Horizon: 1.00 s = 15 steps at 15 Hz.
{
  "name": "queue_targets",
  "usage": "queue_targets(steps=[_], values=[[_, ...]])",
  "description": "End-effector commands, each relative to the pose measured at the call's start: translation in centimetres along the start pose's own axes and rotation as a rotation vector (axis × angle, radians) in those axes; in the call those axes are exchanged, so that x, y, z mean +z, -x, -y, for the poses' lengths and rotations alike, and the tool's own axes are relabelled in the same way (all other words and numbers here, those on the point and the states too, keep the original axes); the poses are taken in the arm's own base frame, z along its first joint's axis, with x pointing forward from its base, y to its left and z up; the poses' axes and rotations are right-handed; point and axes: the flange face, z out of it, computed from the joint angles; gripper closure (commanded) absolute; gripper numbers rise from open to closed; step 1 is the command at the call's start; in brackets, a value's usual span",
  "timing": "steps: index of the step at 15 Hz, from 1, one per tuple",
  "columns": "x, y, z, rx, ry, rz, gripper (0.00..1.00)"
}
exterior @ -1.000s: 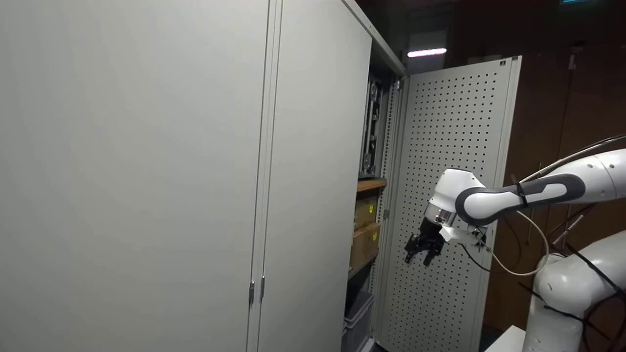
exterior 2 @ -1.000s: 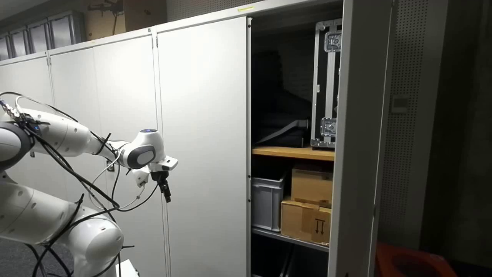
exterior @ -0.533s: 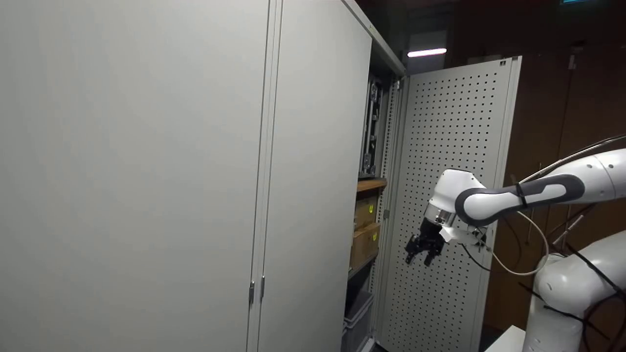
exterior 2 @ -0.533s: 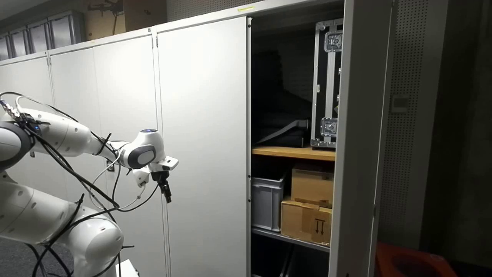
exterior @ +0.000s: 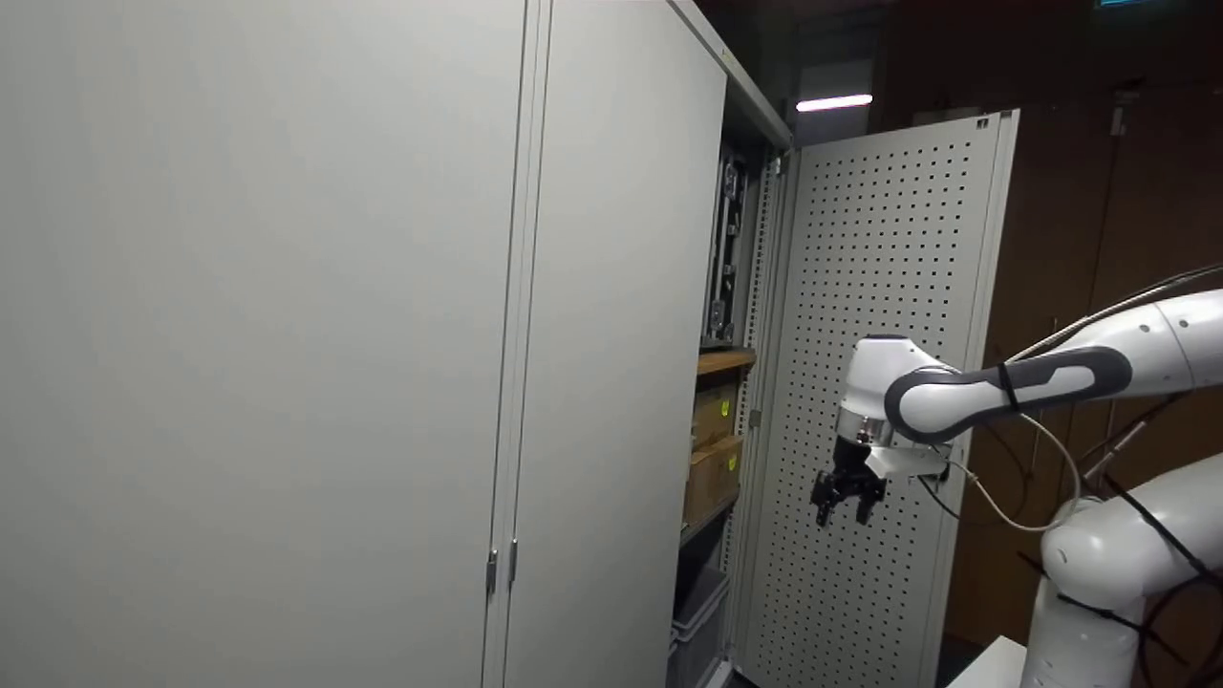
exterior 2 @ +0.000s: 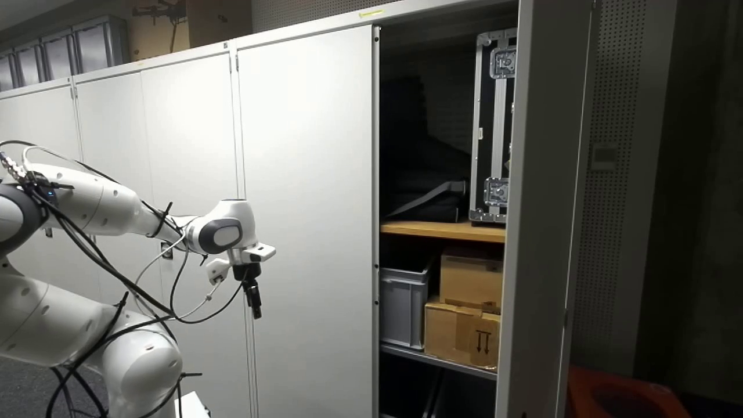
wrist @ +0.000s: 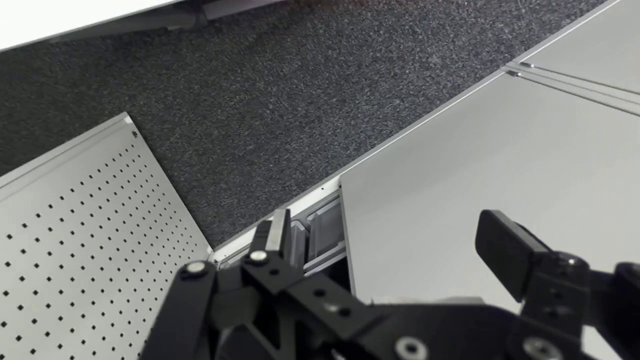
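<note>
- The tool (exterior: 844, 517) hangs spread and empty, pointing down.
- To one side, the perforated door (wrist: 95, 255) stands swung out, seemingly giving access to cardboard boxes (exterior 2: 462, 335) beyond.

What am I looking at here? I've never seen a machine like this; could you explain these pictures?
The white machine is a robot arm; the black claw at its end is its hand, open and holding nothing. Two pictures come from cameras out in the room, showing the arm beside light grey cabinets. The third is the wrist view: a camera mounted near the hand looks down past its fingers to the dark carpet. One perforated cabinet door stands open. Inside, a wooden shelf carries a black case with metal edges; on the shelf below sit a grey bin and two cardboard boxes.
</note>
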Motion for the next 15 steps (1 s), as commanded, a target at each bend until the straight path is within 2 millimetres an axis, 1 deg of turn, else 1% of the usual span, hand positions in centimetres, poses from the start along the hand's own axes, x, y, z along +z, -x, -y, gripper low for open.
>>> queue_targets(steps=[1,4,7,10,12,15], values=[[-1.1,-1.0,-3.0,0.060,0.053,-0.020,0.00],[-2.3,-2.4,-5.8,0.118,0.077,-0.069,0.00],[-3.7,-3.6,-9.3,0.186,0.091,-0.116,0.00],[-4.7,-4.5,-12.7,0.235,0.152,-0.165,0.00],[-5.2,-4.9,-14.9,0.245,0.207,-0.185,0.00],[-6.1,-5.3,-18.0,0.209,0.283,-0.221,0.00]])
